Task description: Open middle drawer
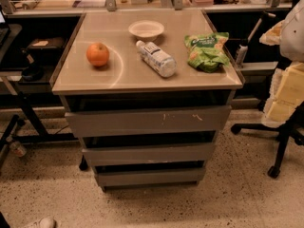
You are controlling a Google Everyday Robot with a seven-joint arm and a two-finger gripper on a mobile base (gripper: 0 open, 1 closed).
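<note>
Gripper: mine was at the right edge of the camera view, and it was open.
Middle drawer (148, 154): it sat under the worktop's front edge. Its plain grey front lay between the taller scratched front (147, 120) above and the narrowest front (149, 176) below, with a dark gap over it.
Worktop (118, 77): beige, and it carried four things.
Orange (97, 54): near the left edge.
Bowl (146, 29): white, by the back edge.
Bottle (156, 59): on its side, mid-worktop.
Green bag (206, 51): crumpled, near the right edge.
Office chair (285, 141): on the floor, off the right edge.
</note>
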